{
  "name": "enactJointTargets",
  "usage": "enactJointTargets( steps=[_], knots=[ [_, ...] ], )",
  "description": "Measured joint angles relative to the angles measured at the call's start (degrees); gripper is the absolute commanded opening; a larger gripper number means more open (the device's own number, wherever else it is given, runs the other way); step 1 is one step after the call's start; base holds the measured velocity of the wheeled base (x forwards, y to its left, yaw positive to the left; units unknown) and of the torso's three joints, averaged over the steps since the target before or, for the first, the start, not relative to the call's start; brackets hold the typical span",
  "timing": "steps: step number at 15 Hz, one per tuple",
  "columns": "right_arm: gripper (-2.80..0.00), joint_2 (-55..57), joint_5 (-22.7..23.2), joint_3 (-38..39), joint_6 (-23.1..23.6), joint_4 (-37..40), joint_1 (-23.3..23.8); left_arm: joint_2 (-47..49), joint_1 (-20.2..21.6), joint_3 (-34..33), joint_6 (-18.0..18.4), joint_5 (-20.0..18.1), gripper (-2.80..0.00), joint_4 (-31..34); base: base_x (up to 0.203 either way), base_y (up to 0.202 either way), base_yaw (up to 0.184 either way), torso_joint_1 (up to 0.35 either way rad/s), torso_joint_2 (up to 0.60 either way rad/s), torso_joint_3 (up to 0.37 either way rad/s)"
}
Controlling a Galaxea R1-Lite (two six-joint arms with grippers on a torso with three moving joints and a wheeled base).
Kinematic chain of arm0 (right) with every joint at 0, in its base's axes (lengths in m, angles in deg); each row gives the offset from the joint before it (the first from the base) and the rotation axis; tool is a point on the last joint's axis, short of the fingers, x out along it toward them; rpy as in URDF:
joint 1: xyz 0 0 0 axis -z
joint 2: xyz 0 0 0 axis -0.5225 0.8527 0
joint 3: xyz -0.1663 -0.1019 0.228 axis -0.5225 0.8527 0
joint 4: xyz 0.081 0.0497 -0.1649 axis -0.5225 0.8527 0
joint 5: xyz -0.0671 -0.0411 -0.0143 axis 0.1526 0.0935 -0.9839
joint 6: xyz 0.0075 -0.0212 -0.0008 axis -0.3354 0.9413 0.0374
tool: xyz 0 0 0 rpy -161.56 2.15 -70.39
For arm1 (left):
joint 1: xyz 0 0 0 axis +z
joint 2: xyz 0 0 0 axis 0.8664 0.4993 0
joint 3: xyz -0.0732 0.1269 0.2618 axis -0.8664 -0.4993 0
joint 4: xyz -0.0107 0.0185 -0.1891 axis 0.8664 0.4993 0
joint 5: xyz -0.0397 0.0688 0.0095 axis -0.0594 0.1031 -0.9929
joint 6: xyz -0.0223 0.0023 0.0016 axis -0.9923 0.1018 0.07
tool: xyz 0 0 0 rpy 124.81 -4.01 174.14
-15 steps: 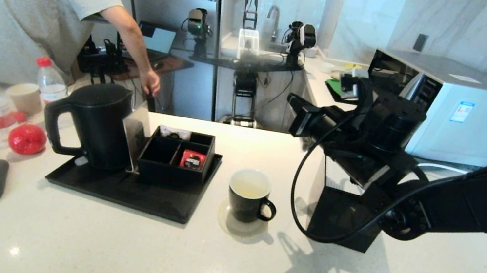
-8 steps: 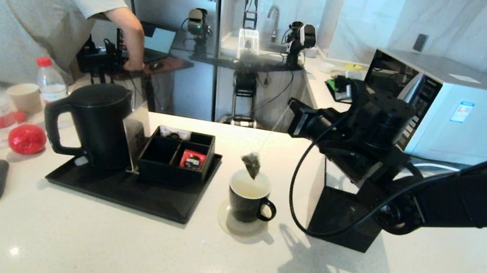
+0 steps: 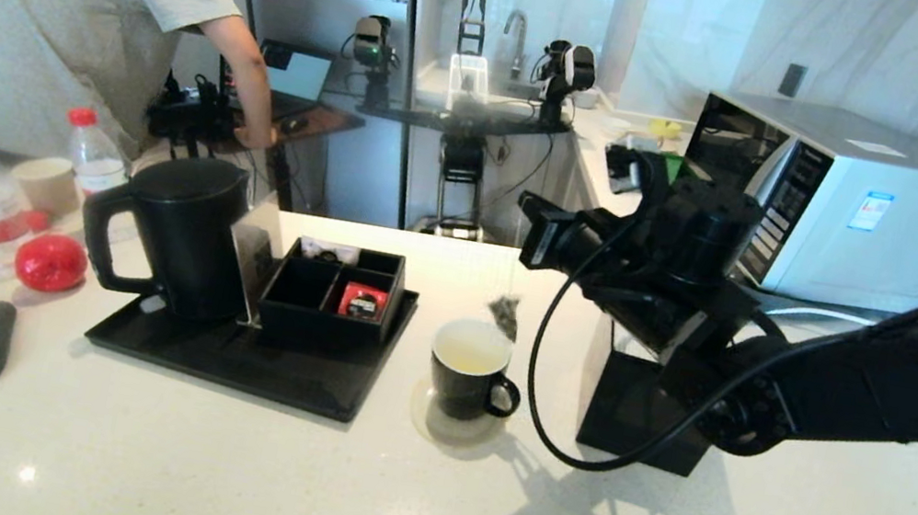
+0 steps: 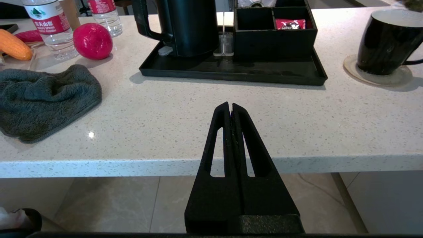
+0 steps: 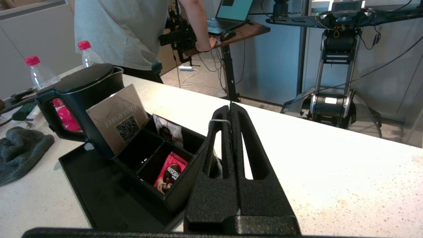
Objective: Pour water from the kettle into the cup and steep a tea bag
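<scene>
Right arm reaches in from the right, raised above the counter, forearm roughly level. Right gripper [image 5: 230, 109]: fingers pressed together, a thin pale thread pinched between them. Left gripper [image 4: 230, 107]: closed and empty, parked low before the counter's edge.

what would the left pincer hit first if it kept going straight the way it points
Probably the front edge of the white counter: the shut left pincer sits low before it, aimed toward the black tray. If its line clears the counter top, the tray's near rim would come first; depth is unclear.

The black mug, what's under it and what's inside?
The mug stands on a round pale coaster. Inside is pale liquid; the bottom is hidden. The tea bag hangs above its rim.
</scene>
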Motion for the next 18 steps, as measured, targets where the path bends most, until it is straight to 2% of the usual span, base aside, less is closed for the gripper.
enactJointTargets(
  steps=[13, 18],
  knots=[
    [-2.80, -3.73, 0.12, 0.36, 0.00, 2.49, -1.72, 0.00, 0.00, 0.00, 0.02, -0.01, -2.80, 0.01, 0.000, 0.000, 0.000, 0.000, 0.00, 0.000],
    [-2.80, -3.97, 0.01, 4.19, 0.04, 1.31, -3.89, 0.00, 0.00, 0.00, 0.01, 0.06, -2.80, 0.00, 0.000, 0.000, 0.000, 0.000, 0.00, 0.000]
  ],
)
